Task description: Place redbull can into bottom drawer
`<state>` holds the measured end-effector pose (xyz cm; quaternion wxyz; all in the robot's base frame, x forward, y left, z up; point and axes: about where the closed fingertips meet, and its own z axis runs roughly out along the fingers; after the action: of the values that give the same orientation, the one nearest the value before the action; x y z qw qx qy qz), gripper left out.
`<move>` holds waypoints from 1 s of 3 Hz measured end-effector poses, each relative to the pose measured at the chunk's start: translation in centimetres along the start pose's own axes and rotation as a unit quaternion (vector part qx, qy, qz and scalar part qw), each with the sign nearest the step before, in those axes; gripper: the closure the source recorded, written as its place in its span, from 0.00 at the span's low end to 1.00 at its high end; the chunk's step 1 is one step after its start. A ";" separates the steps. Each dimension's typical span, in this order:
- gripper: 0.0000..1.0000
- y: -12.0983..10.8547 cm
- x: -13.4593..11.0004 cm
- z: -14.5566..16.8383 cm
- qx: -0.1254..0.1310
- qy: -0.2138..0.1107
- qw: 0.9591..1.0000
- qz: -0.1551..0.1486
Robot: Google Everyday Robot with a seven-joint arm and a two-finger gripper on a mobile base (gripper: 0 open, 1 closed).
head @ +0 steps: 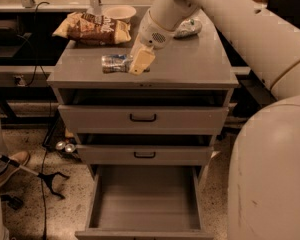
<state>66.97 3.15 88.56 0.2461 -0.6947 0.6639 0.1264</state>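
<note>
The redbull can [115, 63] is held on its side in my gripper above the grey cabinet top [190, 66], near the front left. My gripper [139, 60] hangs from the white arm right at the can's right end, its pale fingers [142, 62] covering that end. The bottom drawer [145, 201] is pulled out wide below, and its flat grey floor shows nothing in it.
A brown-and-yellow snack bag [92, 29] and a pale bowl [119, 12] sit at the back left of the top. A fatter silver can [187, 28] lies at the back right. The top drawer [143, 118] stands slightly open. My arm's bulk [270, 174] fills the right side.
</note>
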 end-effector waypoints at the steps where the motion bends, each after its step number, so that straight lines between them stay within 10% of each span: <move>1: 1.00 0.2 0.3 0.0 0.000 0.003 1.000 0.003; 3: 1.00 7.6 3.6 -1.0 0.004 0.001 0.998 0.067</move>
<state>59.62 -0.41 86.32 0.2392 -0.6479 0.7097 0.1392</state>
